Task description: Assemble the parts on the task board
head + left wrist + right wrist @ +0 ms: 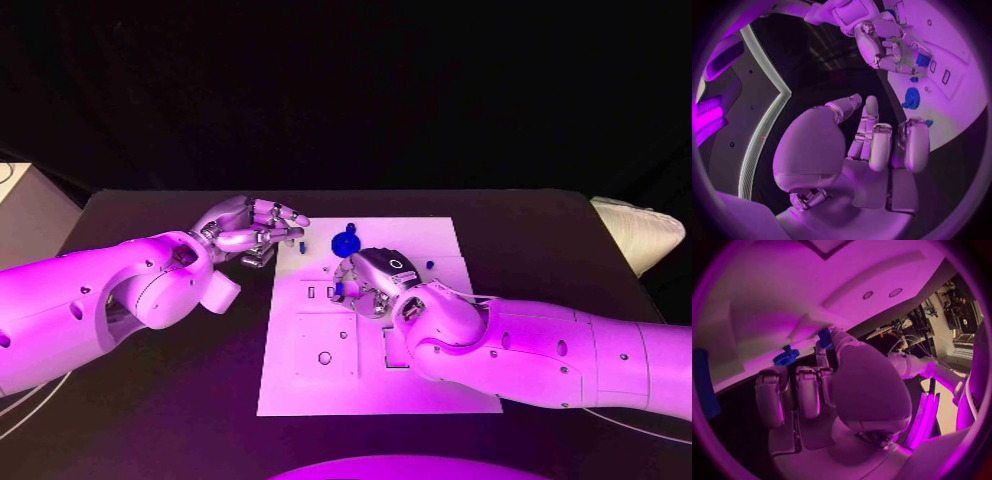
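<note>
The white task board [378, 370] lies mid-table. My right hand [372, 280] hovers low over its far half and pinches a small blue part [922, 60] at its fingertips; the same part [824, 337] shows past the thumb in the right wrist view. A round blue part [345, 242] stands on the board just beyond that hand. My left hand [257, 232] sits at the board's far left corner with its fingers curled in. A tiny blue piece [927, 122] lies by one fingertip; I cannot tell whether it is held.
Another small blue part [428, 265] lies on the board to the right of my right hand. The board's near half [325, 350] carries slots and holes. Bare black table [577, 260] surrounds the board.
</note>
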`<control>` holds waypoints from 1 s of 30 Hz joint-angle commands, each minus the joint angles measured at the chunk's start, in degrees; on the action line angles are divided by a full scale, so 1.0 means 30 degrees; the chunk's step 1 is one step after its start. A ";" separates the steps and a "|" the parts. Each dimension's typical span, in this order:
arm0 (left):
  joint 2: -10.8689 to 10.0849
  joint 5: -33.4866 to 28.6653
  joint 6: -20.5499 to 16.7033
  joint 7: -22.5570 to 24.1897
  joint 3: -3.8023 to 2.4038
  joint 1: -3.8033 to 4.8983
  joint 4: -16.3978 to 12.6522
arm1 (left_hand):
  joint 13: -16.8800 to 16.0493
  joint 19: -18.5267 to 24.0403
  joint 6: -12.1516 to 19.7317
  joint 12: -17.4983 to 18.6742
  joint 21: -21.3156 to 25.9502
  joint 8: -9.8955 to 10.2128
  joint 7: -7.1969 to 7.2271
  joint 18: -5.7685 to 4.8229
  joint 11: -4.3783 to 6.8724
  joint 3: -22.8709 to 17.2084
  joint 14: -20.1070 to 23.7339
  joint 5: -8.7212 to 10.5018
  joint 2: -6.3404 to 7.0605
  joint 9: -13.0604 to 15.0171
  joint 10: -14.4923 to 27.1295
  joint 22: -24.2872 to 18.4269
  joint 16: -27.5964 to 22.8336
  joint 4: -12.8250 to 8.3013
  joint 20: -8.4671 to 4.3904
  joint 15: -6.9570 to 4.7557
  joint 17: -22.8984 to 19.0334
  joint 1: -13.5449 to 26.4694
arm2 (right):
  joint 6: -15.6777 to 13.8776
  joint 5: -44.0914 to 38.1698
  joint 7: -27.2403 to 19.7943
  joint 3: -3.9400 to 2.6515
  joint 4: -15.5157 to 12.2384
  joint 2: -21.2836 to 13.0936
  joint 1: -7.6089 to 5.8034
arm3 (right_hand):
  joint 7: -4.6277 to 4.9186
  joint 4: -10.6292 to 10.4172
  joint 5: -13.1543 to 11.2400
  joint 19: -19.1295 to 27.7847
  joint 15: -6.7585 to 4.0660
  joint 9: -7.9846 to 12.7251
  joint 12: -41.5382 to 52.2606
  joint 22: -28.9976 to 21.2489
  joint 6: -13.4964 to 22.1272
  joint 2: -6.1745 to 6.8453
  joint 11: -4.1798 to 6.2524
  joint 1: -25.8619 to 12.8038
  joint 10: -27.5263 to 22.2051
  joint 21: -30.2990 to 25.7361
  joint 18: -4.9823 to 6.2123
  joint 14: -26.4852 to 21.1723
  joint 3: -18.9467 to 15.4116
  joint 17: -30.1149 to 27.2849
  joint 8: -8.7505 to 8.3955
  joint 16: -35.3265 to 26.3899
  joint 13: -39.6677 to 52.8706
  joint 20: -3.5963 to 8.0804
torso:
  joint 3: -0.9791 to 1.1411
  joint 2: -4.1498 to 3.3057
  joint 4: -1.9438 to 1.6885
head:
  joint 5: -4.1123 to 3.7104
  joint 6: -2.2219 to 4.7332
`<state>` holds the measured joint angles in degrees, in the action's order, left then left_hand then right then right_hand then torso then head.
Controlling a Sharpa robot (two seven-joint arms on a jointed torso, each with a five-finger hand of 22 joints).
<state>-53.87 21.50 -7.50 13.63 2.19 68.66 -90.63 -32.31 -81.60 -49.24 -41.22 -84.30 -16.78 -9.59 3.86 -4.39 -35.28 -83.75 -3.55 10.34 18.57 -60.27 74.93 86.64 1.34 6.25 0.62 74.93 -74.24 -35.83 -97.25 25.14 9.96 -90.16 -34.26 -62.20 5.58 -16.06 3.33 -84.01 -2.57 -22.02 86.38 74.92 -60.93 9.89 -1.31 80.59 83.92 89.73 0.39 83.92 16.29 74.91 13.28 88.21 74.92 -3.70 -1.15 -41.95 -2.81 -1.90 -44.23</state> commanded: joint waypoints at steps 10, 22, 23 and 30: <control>0.0049 0.0089 0.0554 -0.0050 0.0002 0.0005 -0.0001 | -0.0047 -0.0030 0.0126 -0.0129 -0.0072 -0.0120 0.0010 -0.0328 -0.0048 -0.0147 -0.1260 0.0041 0.0005 0.0022 0.0182 0.0614 -0.0007 0.0020 0.0017 0.0020 0.3311 0.0187 | 0.0360 -0.0141 -0.0025 0.0023 0.0055 0.0036 0.0047 | 0.0396 -0.0130 -0.0043 -0.1998 0.0185 0.0261 -0.0581 0.5028 0.0936 0.0422 -0.0265 -0.0401 0.0809 0.0089 -0.0130 0.1692 -0.0241 0.3608 -0.0186 -0.0087 0.3731 -0.0043 | -0.0007 0.0002 -0.0007 | 0.0002 -0.0071; 0.0064 0.0121 0.0696 -0.0123 0.0008 0.0004 0.0042 | -0.0059 -0.0081 0.0137 -0.0150 -0.0107 -0.0118 0.0007 -0.0346 -0.0050 -0.0159 -0.1284 0.0042 0.0000 0.0022 0.0188 0.0698 0.0025 0.0016 0.0019 0.0022 0.3362 0.0181 | 0.0041 0.0031 -0.0189 0.0023 0.0086 0.0032 0.0047 | 0.0811 -0.0098 -0.0090 -0.1998 0.0519 0.0561 -0.3036 0.5028 0.2262 0.0809 -0.0646 -0.0585 -0.0983 0.0089 -0.0130 0.1622 -0.0612 0.3394 -0.0698 -0.0216 0.2003 -0.0355 | -0.0001 0.0002 0.0016 | -0.0020 -0.0110; 0.0068 0.0127 0.0698 -0.0127 0.0009 0.0003 0.0051 | -0.0059 -0.0081 0.0137 -0.0150 -0.0107 -0.0118 0.0007 -0.0346 -0.0050 -0.0159 -0.1284 0.0042 0.0000 0.0022 0.0188 0.0698 0.0025 0.0016 0.0019 0.0022 0.3362 0.0181 | -0.0036 0.0038 -0.0211 0.0023 0.0070 0.0025 0.0047 | 0.0835 -0.0124 -0.0104 -0.1998 0.0544 0.0573 -0.3183 0.5028 0.2330 0.0878 -0.0673 -0.0632 -0.1094 0.0089 -0.0130 0.1592 -0.0690 0.3289 -0.0714 -0.0274 0.1894 -0.0383 | 0.0001 0.0000 0.0013 | -0.0022 -0.0111; 0.0136 0.0220 0.0653 -0.0208 0.0019 0.0000 0.0153 | -0.0136 -0.0112 0.0177 -0.0302 -0.0132 -0.0114 -0.0009 -0.0357 -0.0062 -0.0161 -0.1338 0.0049 0.0016 0.0024 0.0156 0.0754 0.0097 0.0014 0.0028 0.0032 0.3478 0.0194 | -0.0970 0.0063 -0.0476 0.0024 -0.0343 -0.0128 0.0048 | 0.1022 -0.0218 -0.0160 -0.1934 0.0690 0.0690 -0.3666 0.4937 0.2962 0.1166 -0.0844 -0.1067 -0.1467 -0.0055 -0.0094 0.1530 -0.1566 0.3107 -0.0964 -0.0397 0.1489 -0.0532 | 0.0006 0.0017 0.0005 | -0.0051 -0.0066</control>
<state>-53.64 21.74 -6.50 13.08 2.25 68.65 -90.17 -32.71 -81.60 -49.22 -42.01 -84.50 -16.78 -9.62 3.86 -4.61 -35.43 -83.74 -3.55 10.34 18.55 -60.09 74.92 86.64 1.50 6.25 0.62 74.91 -74.24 -36.64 -96.92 24.85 10.02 -90.76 -34.51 -62.09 8.66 -16.72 3.09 -84.00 -0.81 -20.01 75.65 74.90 -52.33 13.05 -3.77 77.43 79.80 89.73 0.39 84.01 11.84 74.93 10.62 87.24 74.91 -4.95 -1.15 -41.95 -2.78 -1.98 -44.58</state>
